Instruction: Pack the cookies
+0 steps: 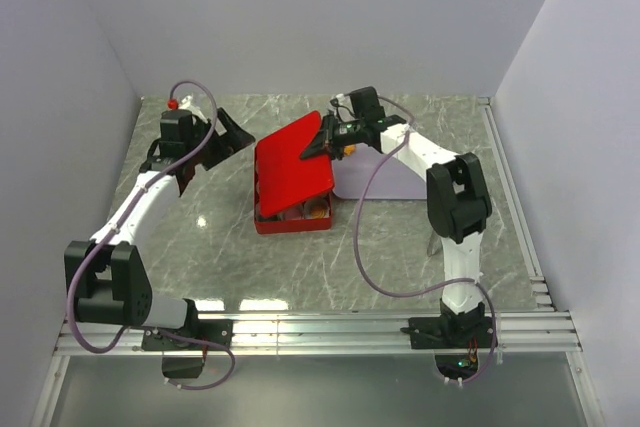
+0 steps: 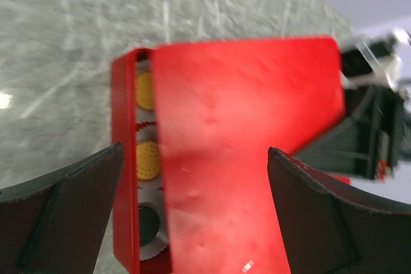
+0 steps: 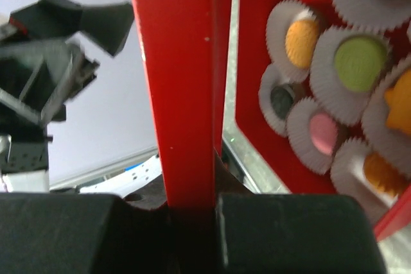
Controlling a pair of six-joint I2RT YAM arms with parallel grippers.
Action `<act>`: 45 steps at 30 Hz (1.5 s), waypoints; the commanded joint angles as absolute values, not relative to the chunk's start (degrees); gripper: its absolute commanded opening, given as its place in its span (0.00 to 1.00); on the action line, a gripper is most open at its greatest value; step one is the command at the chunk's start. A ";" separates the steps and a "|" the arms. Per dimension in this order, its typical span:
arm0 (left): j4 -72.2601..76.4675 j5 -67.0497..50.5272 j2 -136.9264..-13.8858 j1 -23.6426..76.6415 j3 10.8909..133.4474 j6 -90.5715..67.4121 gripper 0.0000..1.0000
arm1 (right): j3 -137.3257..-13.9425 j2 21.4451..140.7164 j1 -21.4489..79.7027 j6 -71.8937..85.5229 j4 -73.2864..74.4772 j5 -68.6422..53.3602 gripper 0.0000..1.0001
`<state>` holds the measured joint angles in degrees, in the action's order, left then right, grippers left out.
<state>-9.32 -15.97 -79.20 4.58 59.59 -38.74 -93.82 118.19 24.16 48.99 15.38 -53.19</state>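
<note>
A red box (image 1: 292, 224) sits mid-table with the cookies (image 3: 358, 62) in white paper cups inside: orange, green, black and pink discs. My right gripper (image 1: 322, 144) is shut on the edge of the red square lid (image 1: 293, 165) and holds it tilted above the box, covering most of it. The lid's edge runs up between its jaws in the right wrist view (image 3: 186, 94). My left gripper (image 1: 232, 137) is open and empty, just left of the box. In the left wrist view the lid (image 2: 250, 152) fills the gap ahead, with orange cookies (image 2: 147, 159) visible at the box's uncovered side.
A pale lilac sheet (image 1: 385, 175) lies right of the box under the right arm. Grey walls close in the left, back and right. A metal rail (image 1: 320, 327) runs along the near table edge.
</note>
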 commanded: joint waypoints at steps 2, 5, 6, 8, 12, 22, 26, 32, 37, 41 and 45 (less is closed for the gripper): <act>-1.67 -25.31 -80.51 4.75 56.43 -37.00 0.99 | -99.32 119.79 25.49 49.04 13.45 -52.82 0.00; -3.33 -24.79 -82.26 4.75 55.90 -35.17 0.99 | -98.53 120.15 25.75 50.53 11.26 -52.91 0.00; -3.69 -24.52 -82.70 4.75 55.81 -34.63 0.99 | -98.44 120.23 25.66 51.23 10.82 -53.08 0.00; -4.04 -24.70 -84.02 4.75 55.72 -33.67 0.99 | -98.09 120.50 25.66 51.94 9.41 -53.44 0.00; -3.43 -25.40 -85.86 4.75 55.72 -33.57 0.99 | -96.95 120.67 25.84 54.40 6.77 -53.70 0.00; -1.33 -29.44 -91.75 4.75 55.46 -33.13 0.98 | -92.29 121.55 26.89 56.60 1.33 -52.64 0.00; -0.97 -30.85 -93.34 4.75 55.63 -33.14 0.95 | -91.58 122.43 27.16 55.29 2.28 -52.21 0.00; -0.44 -32.95 -95.45 4.75 55.99 -34.19 0.90 | -90.70 122.61 27.07 53.53 3.52 -51.77 0.00; -0.44 -33.49 -95.63 4.83 55.28 -35.07 0.89 | -90.44 122.78 26.98 52.65 4.13 -51.95 0.00; -0.44 -33.14 -95.19 5.01 55.81 -35.16 0.88 | -90.70 123.13 26.89 51.60 5.10 -52.03 0.00; -3.42 -30.51 -95.80 5.89 58.44 -34.19 0.87 | -90.97 123.66 26.63 49.92 7.46 -51.51 0.00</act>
